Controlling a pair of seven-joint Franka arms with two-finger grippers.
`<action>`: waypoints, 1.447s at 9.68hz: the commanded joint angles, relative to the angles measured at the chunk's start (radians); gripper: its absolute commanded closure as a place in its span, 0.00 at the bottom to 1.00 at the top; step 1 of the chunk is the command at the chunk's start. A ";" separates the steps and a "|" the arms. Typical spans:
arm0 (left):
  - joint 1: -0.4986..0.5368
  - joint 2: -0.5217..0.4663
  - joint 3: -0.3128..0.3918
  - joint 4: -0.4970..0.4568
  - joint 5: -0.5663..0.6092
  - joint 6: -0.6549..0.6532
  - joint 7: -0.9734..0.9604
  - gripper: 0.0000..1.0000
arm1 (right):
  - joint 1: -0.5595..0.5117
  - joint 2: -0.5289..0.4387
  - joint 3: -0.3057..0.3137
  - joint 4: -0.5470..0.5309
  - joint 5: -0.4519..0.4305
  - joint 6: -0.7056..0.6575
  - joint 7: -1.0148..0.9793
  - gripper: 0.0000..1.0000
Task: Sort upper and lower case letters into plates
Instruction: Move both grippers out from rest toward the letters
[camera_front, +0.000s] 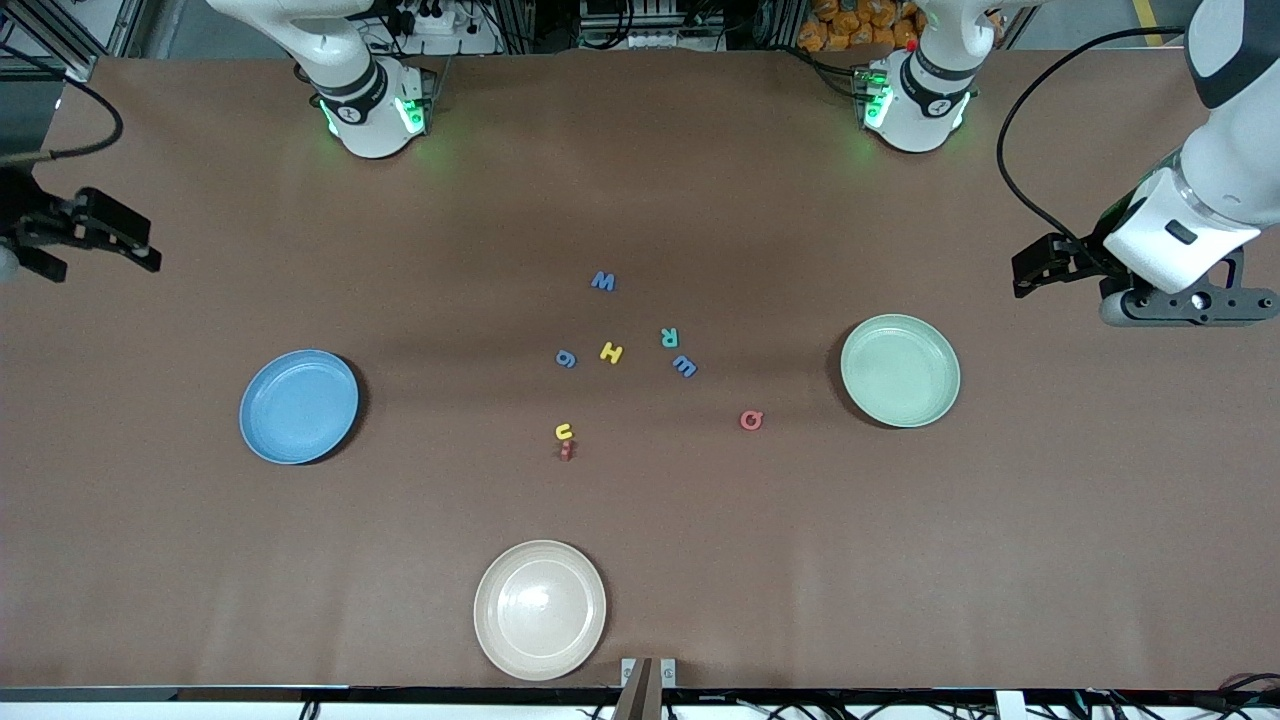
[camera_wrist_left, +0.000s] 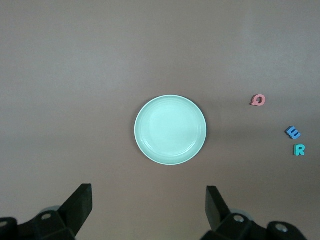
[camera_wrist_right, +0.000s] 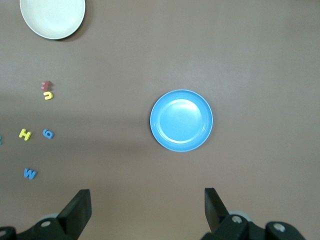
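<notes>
Both jaws stand spread and empty: left gripper (camera_wrist_left: 147, 200) above bare brown table (camera_front: 900, 560) near the mint plate (camera_front: 900, 370), right gripper (camera_wrist_right: 147, 202) above the blue plate's (camera_front: 299, 406) end. Eight letters (camera_front: 611, 352) lie scattered at centre, between both plates. Cream plate (camera_front: 540, 610) sits at six o'clock from them. Cables and framing (camera_front: 640, 20) line the table's twelve o'clock edge.

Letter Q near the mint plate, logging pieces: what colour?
Red; the letter Q shows best in the left wrist view.
</notes>
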 joint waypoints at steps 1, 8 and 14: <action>0.001 -0.001 0.003 0.010 -0.022 -0.006 0.022 0.00 | -0.013 -0.008 -0.003 0.014 0.010 -0.024 -0.010 0.00; -0.164 0.115 -0.042 0.011 -0.152 0.057 -0.062 0.00 | 0.027 0.164 -0.005 0.014 0.024 0.111 0.025 0.00; -0.520 0.477 -0.035 0.048 -0.027 0.528 -0.649 0.00 | 0.137 0.597 -0.005 0.059 0.019 0.506 0.263 0.00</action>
